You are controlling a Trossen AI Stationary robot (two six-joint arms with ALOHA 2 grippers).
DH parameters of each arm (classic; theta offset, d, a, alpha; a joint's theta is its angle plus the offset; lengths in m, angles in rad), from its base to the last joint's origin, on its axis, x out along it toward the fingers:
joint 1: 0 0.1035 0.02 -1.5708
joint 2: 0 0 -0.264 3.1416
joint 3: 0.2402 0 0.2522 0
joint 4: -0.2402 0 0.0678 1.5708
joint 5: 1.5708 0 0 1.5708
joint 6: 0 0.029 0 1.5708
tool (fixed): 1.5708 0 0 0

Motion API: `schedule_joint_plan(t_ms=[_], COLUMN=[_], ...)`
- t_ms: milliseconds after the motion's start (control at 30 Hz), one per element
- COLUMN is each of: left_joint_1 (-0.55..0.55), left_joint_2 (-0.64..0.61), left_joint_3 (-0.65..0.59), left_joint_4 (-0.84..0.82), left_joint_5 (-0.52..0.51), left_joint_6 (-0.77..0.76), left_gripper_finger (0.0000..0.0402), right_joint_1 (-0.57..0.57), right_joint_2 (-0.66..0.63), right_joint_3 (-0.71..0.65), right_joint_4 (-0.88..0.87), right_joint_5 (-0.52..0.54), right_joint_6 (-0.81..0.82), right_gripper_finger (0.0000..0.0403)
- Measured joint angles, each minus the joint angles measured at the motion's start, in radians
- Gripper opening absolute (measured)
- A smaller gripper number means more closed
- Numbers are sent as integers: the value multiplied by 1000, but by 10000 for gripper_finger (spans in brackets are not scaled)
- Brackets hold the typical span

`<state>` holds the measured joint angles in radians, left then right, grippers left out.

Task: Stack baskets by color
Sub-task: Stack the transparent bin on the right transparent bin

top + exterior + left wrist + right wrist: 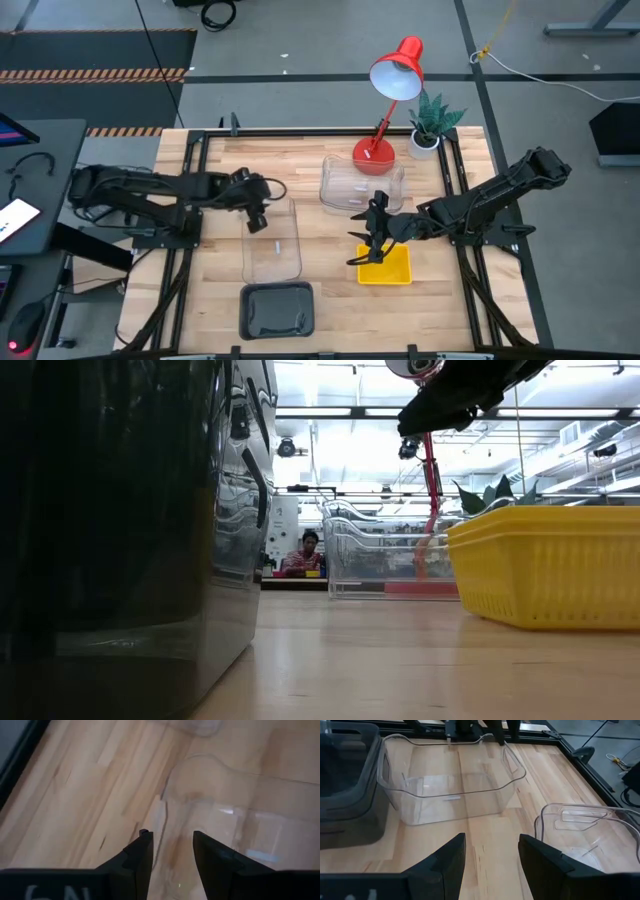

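Where fingers (172,855) part, clear basket (235,820) rim.

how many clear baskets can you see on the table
2 separate spots: one clear basket sits at the left hand, and a clear stack stands by the red lamp base. That stack looks nested, so more may hide within it.

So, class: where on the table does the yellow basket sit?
In the high view the yellow basket lies right of centre and just in front of the middle, directly under the right tool, with the grey basket to its left.
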<state>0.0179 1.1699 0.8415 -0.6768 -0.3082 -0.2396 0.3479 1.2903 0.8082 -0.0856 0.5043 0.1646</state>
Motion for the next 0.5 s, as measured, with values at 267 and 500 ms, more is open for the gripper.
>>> schedule_joint_plan(t_ms=[267,500], left_joint_1=[92,135], left_joint_2=[164,249], left_joint_3=[55,57], left_joint_4=[-72,-82], left_joint_5=[61,134], left_joint_6=[38,89], left_gripper_finger=[146,123], right_joint_1=[10,20], right_joint_2=[0,1], right_joint_3=[0,0], right_joint_4=[2,3], right_joint_5=[-8,-8], right_joint_6=[0,-5], right_gripper_finger=[187,187])
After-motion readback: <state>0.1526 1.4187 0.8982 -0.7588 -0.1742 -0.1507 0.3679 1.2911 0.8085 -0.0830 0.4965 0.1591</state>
